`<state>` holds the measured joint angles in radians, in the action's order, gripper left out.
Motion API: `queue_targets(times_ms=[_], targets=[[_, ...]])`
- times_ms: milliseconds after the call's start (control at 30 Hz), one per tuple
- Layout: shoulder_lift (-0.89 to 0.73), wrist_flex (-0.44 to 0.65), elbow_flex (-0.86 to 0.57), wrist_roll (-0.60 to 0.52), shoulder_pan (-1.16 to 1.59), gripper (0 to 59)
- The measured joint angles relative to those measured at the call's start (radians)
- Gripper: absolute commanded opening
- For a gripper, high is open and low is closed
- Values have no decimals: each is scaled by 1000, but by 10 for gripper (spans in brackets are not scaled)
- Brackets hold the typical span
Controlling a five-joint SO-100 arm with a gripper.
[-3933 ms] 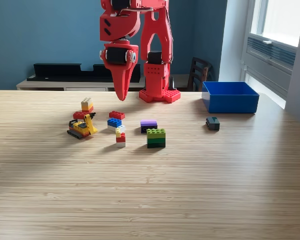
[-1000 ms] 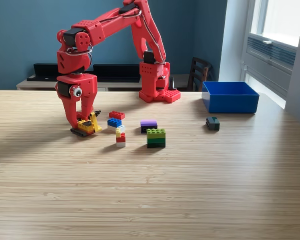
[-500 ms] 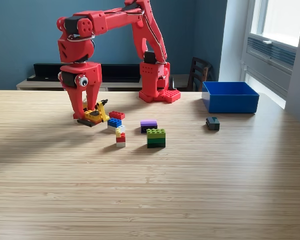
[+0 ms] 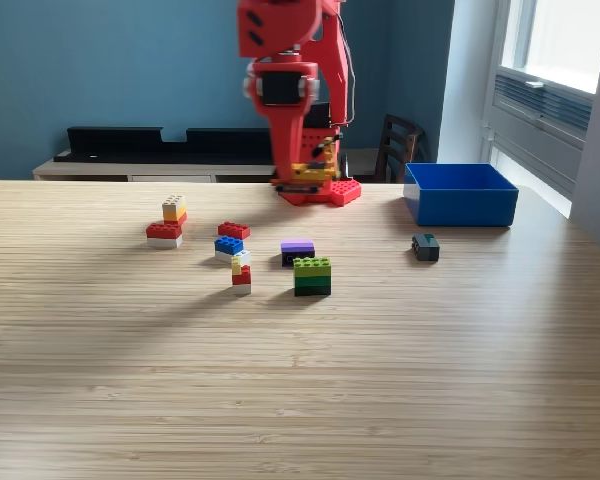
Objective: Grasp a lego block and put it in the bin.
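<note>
Gripper (image 4: 302, 172), upper centre of frame: closed on yellow lego digger (image 4: 314, 168), lifted off the table since half a second ago. Blue bin (image 4: 460, 194), right of frame, empty; carry and release remain.

you get even daylight from the window (image 4: 555, 40) at the exterior view's right, overexposed to near white. it brightens the table (image 4: 300, 380) at right, while a soft dim band crosses the wood at left. the blocks cast faint, short shadows. the arm (image 4: 290, 90) looks smeared with motion blur; the rest stays sharp, and the edges show no noticeable bending.
</note>
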<state>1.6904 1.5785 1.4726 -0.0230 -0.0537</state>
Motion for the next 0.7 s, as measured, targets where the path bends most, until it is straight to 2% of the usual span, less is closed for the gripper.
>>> queue_targets(times_ms=[100,233,433,700], targets=[[72,11,97,-25,161,1],[129,11,192,-28,520,1],[140,11,213,32,870,1],[147,11,238,95,1118,1]])
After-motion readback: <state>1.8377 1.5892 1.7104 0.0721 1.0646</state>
